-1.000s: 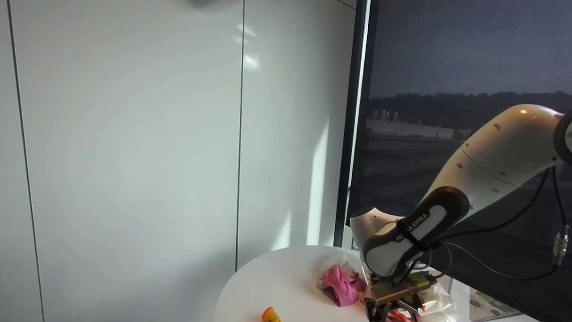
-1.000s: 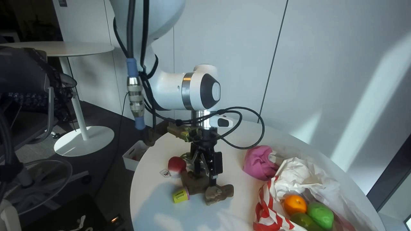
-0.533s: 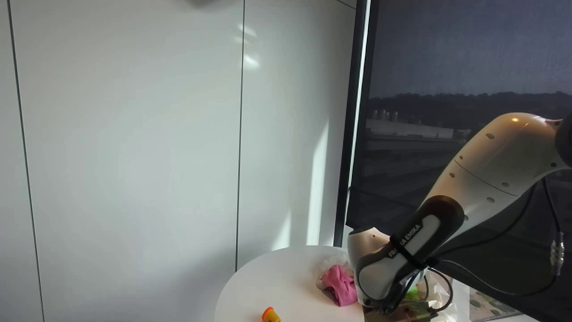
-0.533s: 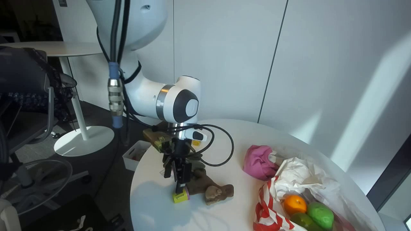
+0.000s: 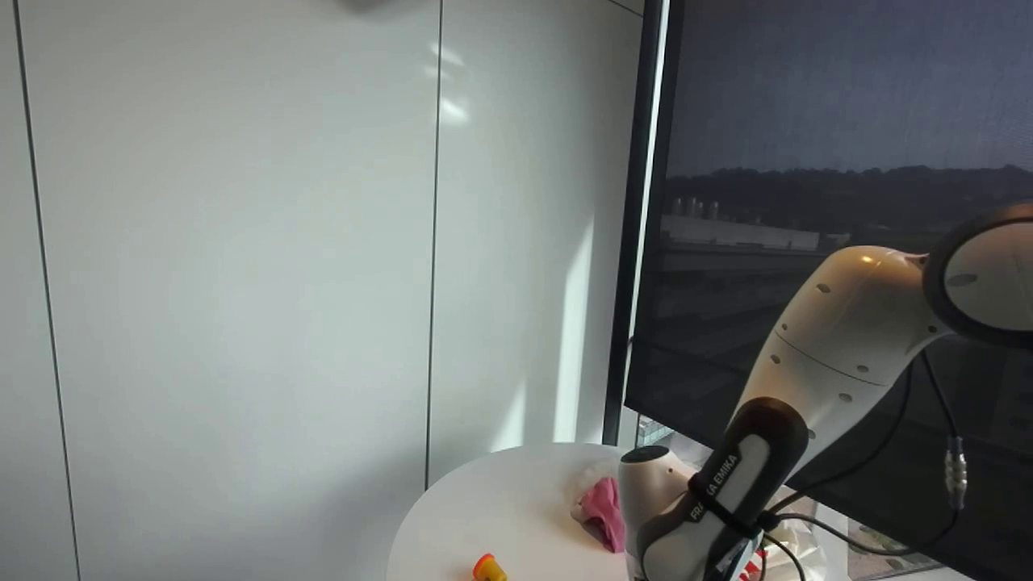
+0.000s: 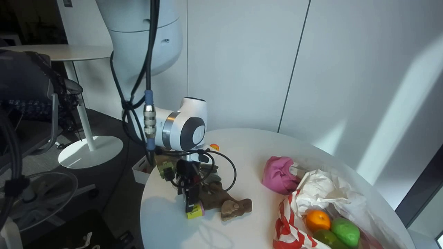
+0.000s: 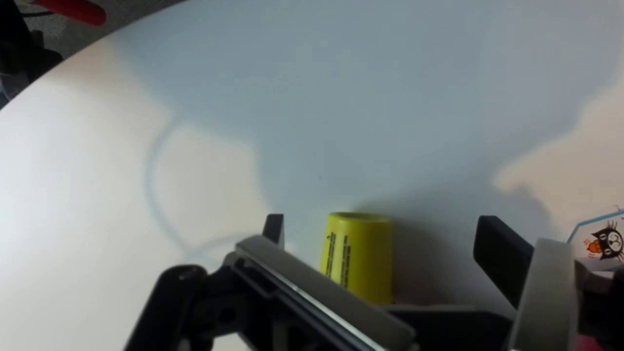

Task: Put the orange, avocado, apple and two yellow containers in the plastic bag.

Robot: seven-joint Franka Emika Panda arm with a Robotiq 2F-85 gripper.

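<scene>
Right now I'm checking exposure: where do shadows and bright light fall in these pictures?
Wrist view: a broad bluish shadow across the table, bright at picture left, and darker shade beside the yellow container; both exterior views: bright streaks on the wall.

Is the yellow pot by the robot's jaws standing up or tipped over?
Tipped over. The yellow container lies on its side: in an exterior view its purple lid faces sideways, not up.
</scene>
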